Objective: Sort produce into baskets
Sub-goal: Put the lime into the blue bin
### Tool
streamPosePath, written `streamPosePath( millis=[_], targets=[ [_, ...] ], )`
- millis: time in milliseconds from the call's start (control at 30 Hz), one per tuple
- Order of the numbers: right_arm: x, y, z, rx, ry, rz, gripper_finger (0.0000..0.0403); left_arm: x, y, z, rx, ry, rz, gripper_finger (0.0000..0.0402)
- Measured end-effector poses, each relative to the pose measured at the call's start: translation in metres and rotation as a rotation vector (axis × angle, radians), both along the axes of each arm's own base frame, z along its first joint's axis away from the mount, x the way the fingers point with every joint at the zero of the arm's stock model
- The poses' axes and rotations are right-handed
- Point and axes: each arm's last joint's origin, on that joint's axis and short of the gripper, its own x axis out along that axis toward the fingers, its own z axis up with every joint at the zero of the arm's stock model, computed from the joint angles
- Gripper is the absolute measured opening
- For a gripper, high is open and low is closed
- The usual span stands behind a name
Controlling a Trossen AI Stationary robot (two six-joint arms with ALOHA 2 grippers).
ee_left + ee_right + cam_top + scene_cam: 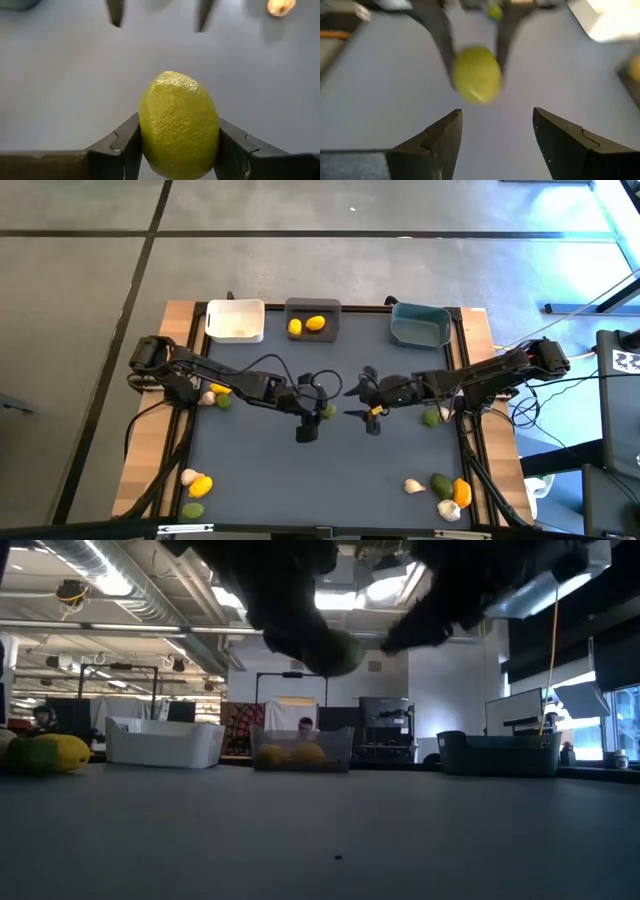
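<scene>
Dark grey counter [320,480], matte and smooth, edged with pale wood strips along both sides. Around it, a grey floor crossed by dark seams.

Mid-counter, raised off the surface: left pincer [177,150] pinching a lime [178,125] between its two fingers, the fruit's pebbled green-yellow skin filling the gap. Facing it from just beside, right pincer [497,137] spread wide, nothing between its fingers, the same lime hanging a little ahead of it.

Along the far edge, three baskets in a row: white bin [235,320] toward the left, dark bin [313,319] in the middle with two lemons [306,325] inside, teal bin [419,326] toward the right.

Near the left edge, under the left arm: a lemon, a green piece [224,401] and a garlic bulb [208,397], close together. By the right arm near the right edge, another lime [430,418] and a whitish bulb beside it. At the near left corner: a bulb, an orange fruit [201,485] and a lime. At the near right corner: two bulbs, a lime [441,484] and an orange fruit.

Beyond the counter, seen level across it: a big workshop hall with ceiling ducts [130,585], strip lights, racks, monitors, and a person [305,725] behind the dark bin.
</scene>
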Motion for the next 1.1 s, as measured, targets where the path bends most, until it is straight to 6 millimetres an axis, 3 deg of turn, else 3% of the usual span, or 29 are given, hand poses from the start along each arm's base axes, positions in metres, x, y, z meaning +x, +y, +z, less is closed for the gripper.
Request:
streamPosePath(
  millis=[167,667,767,967,1100],
  targets=[
    [0.004,0.003,0.01,0.048,-0.081,0.068,0.0241,0.005,-0.005,0.006,-0.005,-0.081,-0.017,0.0181],
    [0.007,0.004,0.011,0.066,-0.108,0.088,0.0239,0.013,-0.007,0.018,-0.027,-0.234,-0.021,0.0183],
    [0.007,0.004,0.011,0.064,-0.106,0.091,0.0217,0.013,-0.006,0.018,-0.027,-0.233,-0.02,0.0183],
    [0.007,0.004,0.01,0.042,-0.101,0.1,0.013,0.013,-0.006,0.017,-0.036,-0.23,-0.008,0.0184],
    [0.007,0.004,0.01,0.041,-0.1,0.101,0.0126,0.014,-0.004,0.017,-0.055,-0.227,-0.023,0.0196]
  ],
)
